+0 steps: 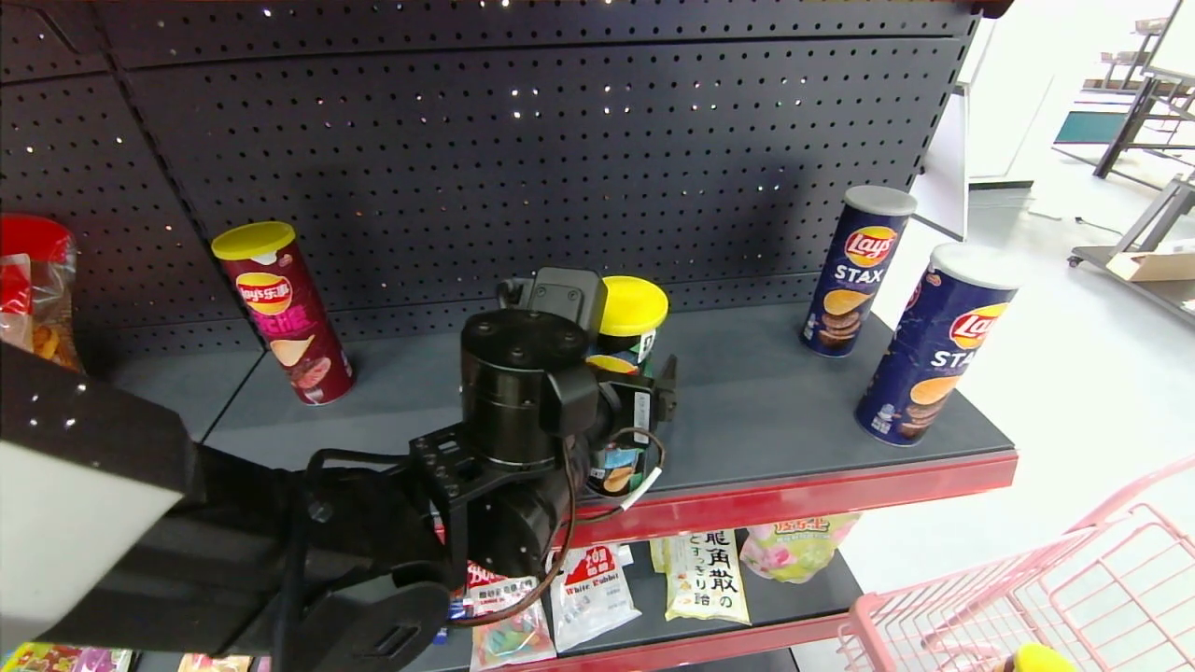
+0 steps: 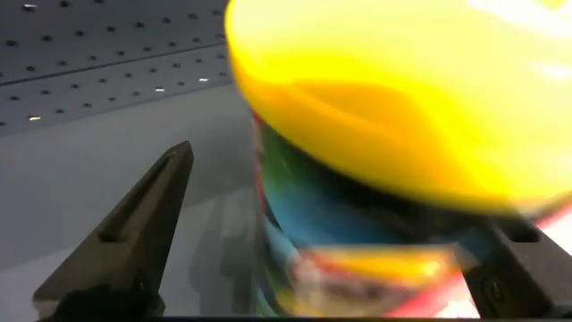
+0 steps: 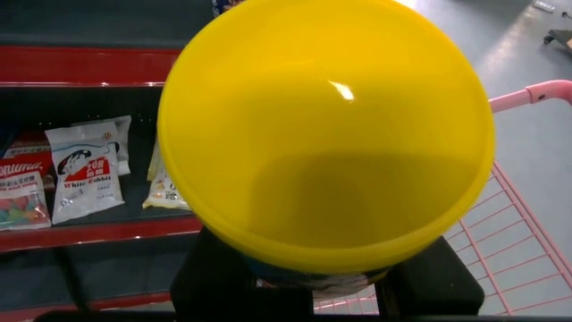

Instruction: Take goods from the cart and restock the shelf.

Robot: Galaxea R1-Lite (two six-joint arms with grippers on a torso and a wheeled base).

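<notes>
- Head view: a dark grey metal shelf board (image 1: 766,411) with a red front lip runs below a black pegboard wall.
- A tall yellow-lidded can (image 1: 633,306) of blue-green printed card stands upright near the middle of the shelf board, close to its front lip.
- The left gripper (image 1: 627,387) is at this can, with one black finger showing just beside its right flank.
- A maroon tube with a yellow lid (image 1: 285,313) stands toward the board's left end, well apart from the gripper.
- Two dark blue tubes with grey lids stand at the board's right end, one at the back (image 1: 854,271) and one near the front lip (image 1: 934,345).
- A pink wire cart (image 1: 1064,534) sits below and to the right of the board, and a yellow lid shows low inside it.
- Flat snack bags (image 1: 695,574) lie on the tier under the board.
- Left wrist view: the left gripper (image 2: 357,206) is spread wide around the yellow-lidded can (image 2: 393,98).
- One finger (image 2: 134,233) stands clear of the can, with bare shelf board (image 2: 89,170) showing in the gap.
- Right wrist view: the right gripper (image 3: 322,288) clamps a second yellow-lidded can (image 3: 326,134), its black fingers (image 3: 219,282) tight against the body under the lid.
- This can is held over the pink wire cart (image 3: 547,90), lower than the shelf board.
- A white snack bag (image 3: 85,170) lies on the tier beneath the board.
</notes>
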